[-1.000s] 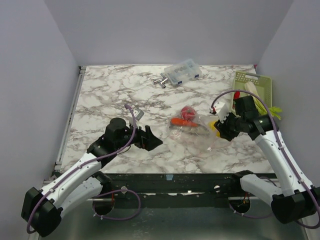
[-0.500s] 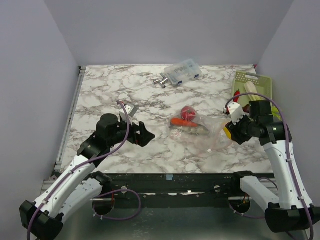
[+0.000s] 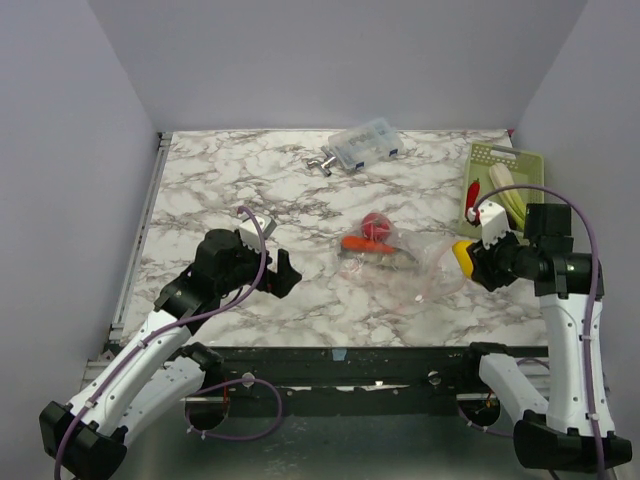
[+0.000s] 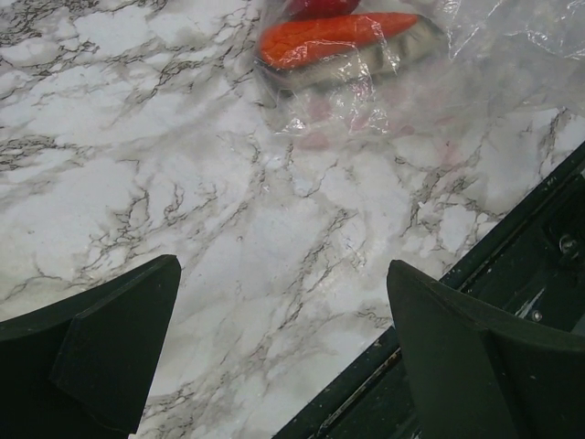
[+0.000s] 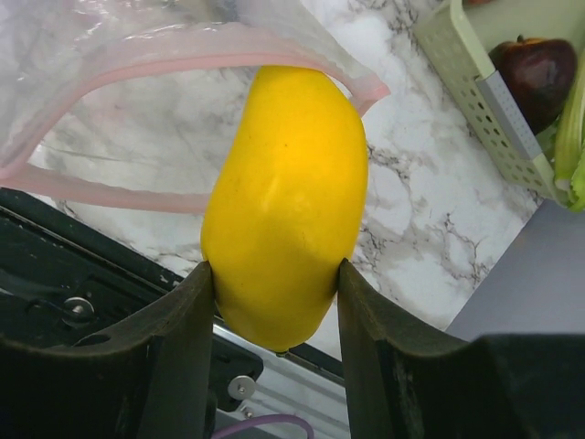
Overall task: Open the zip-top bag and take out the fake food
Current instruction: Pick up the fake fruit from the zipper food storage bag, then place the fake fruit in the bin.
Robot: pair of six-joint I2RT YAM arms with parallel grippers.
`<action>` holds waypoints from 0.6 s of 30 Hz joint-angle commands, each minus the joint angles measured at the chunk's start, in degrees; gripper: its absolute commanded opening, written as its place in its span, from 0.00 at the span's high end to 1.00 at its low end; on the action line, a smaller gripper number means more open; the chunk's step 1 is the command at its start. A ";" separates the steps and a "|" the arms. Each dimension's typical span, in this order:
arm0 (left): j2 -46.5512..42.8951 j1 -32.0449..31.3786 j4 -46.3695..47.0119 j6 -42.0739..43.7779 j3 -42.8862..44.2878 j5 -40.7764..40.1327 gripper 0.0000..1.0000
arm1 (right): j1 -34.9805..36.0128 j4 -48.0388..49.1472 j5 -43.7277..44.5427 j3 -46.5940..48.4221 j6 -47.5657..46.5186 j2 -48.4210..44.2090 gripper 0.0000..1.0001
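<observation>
Right wrist view: right gripper [image 5: 274,293] clamped on the yellow lemon [image 5: 283,192], one finger on each flank. The lemon's far end is at the open mouth of the zip-top bag [image 5: 82,37], and the pink zipper strip [image 5: 164,62] loops behind it and off to the gripper's left. Ahead-right of the fingers is a green basket [image 5: 462,78] with a dark purple piece [image 5: 537,71] inside; the piece cannot be made out from above.

Top view: the lemon is only a yellow spot at the gripper. The bag lies between the two grippers, holding a carrot [image 3: 362,243] and a red piece [image 3: 375,222].

Left gripper [image 3: 283,272]: jaws spread wide, holding nothing. Its wrist view shows the bagged carrot ahead, well clear of the fingers.

Surface: grey-veined white marble table [image 3: 220,190]. A clear plastic box [image 3: 365,143] and a metal fitting [image 3: 322,162] sit far beyond both grippers. Plain pale walls [image 3: 330,60].
</observation>
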 commanded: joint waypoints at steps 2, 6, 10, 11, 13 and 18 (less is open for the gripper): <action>-0.34 0.36 -1.36 1.73 0.85 -2.92 0.01 | -2.67 -3.12 -6.66 3.96 -1.19 -1.19 0.78; -0.34 0.32 -1.50 1.91 0.86 -4.15 0.01 | -5.47 -3.98 -9.29 2.45 -1.65 -3.83 0.78; -0.34 0.31 -1.65 1.99 0.76 -5.01 0.01 | -7.49 -3.08 -8.47 0.88 -0.29 -5.85 0.78; -0.26 0.31 -1.63 1.99 0.81 -5.00 0.01 | -7.84 -2.89 -8.17 0.88 0.03 -5.85 0.79; 0.01 0.31 -1.75 2.06 0.77 -5.00 0.01 | -8.67 -1.91 -7.13 1.37 1.06 -5.99 0.78; 0.37 0.31 -1.76 2.08 0.86 -5.10 0.01 | -9.64 3.90 -0.08 0.69 4.93 -5.79 0.78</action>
